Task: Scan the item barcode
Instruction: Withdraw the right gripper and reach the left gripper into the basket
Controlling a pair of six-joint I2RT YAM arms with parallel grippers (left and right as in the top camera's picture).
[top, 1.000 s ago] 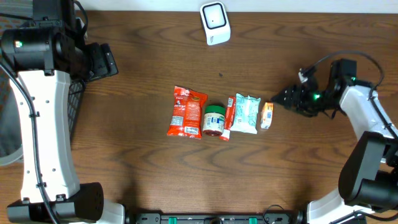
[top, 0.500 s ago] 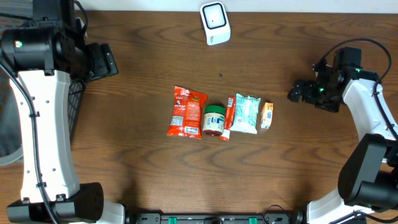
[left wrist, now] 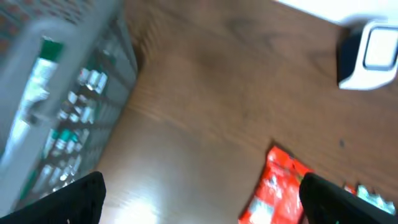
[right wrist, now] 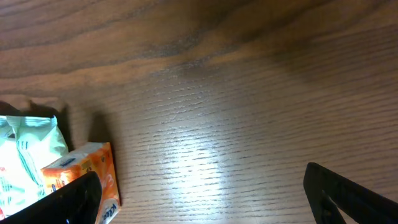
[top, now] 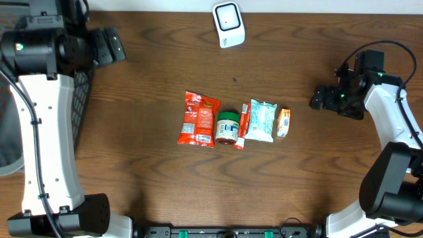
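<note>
The items lay in a row at the middle of the table (top: 165,59), to the left of your right hand (top: 317,100) and clear of it. The small orange box (top: 283,122) was nearest its fingertips, then came a pale teal packet (top: 262,121), a narrow red sachet (top: 242,125) and a green-lidded jar (top: 228,127). A red packet (top: 197,119) lay farthest off. The box carried blue print and the packets had white panels, all too small to read. The white scanner (top: 229,24) sat at the table's far edge, well apart from both hands, ahead and to the right of your left hand (top: 109,46). The table was dark wood grain, with a patch of glare under the right hand. A wire basket (left wrist: 93,87) stood just left of the left hand. Both hands stood wide open, holding nothing.
</note>
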